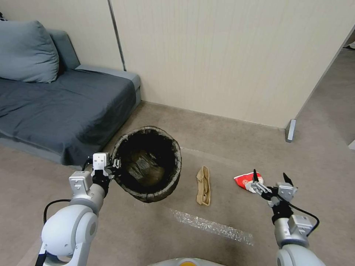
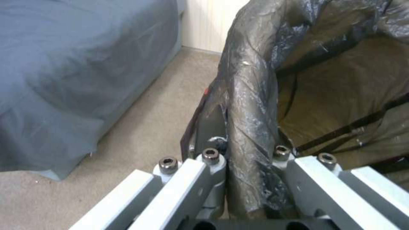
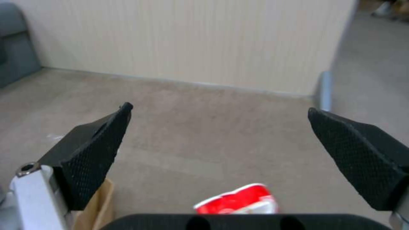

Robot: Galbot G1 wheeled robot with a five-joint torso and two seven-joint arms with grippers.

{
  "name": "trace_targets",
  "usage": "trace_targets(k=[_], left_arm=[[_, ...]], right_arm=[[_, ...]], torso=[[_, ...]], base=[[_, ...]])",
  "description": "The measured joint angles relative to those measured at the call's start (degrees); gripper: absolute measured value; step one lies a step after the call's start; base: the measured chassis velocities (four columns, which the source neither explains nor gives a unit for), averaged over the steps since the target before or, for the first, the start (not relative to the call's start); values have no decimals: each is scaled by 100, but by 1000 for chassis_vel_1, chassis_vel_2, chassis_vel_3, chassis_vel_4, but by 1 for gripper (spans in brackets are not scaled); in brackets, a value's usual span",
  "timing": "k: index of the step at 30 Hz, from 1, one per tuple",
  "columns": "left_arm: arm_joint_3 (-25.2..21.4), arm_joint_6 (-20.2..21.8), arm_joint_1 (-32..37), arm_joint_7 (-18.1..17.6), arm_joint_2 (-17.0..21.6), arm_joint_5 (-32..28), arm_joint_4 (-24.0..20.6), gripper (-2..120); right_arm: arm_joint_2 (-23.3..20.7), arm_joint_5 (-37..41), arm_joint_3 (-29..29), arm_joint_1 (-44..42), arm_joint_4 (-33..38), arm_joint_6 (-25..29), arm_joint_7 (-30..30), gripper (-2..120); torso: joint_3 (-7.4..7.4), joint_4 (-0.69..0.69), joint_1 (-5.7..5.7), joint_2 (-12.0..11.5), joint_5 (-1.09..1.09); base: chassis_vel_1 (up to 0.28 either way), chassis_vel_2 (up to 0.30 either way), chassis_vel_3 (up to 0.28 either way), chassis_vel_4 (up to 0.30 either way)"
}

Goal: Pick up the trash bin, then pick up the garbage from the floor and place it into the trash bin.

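Observation:
My left gripper (image 1: 117, 164) is shut on the rim of the trash bin (image 1: 148, 162), which it holds tilted above the carpet, its dark liner open toward me. In the left wrist view the fingers (image 2: 213, 127) pinch the bagged rim (image 2: 249, 105). Two pieces of garbage lie on the floor: a crumpled brown paper bag (image 1: 203, 186) right of the bin, and a red-and-white carton (image 1: 247, 181) farther right. My right gripper (image 1: 270, 177) hangs open just above and right of the carton (image 3: 238, 201), with nothing between its pads (image 3: 91, 153). Only folds of the dark liner show inside the bin.
A grey sofa (image 1: 63, 107) with a cushion (image 1: 26, 51) stands at the left, close to the bin. A beige partition wall (image 1: 229, 59) runs behind, ending at a metal foot (image 1: 290, 130). A strip of bubble wrap (image 1: 212, 226) lies on the carpet near me.

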Motion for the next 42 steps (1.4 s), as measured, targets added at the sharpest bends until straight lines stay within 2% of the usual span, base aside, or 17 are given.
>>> trace_targets(k=[10, 18, 24, 32, 42], left_arm=[[-9, 48, -11, -4, 9, -6, -112, 3], [-14, 62, -31, -8, 3, -20, -154, 3], [-43, 65, -44, -15, 13, -45, -194, 3], [21, 109, -89, -89, 34, -92, -240, 3], [66, 127, -115, -97, 40, -92, -241, 3]], right_arm=[[-504, 866, -696, 1123, -768, -972, 303, 100], [-627, 1471, -1230, 1735, -1357, -1398, 505, 100], [-626, 1712, -1584, 2378, -2102, -1769, 619, 100], [-484, 1839, -1876, 3030, -3198, -1844, 752, 100], [-370, 1812, -1977, 3256, -3819, -1943, 988, 100]], torso=[[0, 0, 1, 0, 1], [1, 0, 0, 0, 0], [0, 0, 0, 0, 0], [0, 0, 1, 0, -1], [0, -1, 0, 0, -1]], base=[[0, 0, 0, 0], [0, 0, 0, 0], [0, 0, 0, 0], [0, 0, 0, 0], [0, 0, 0, 0]])
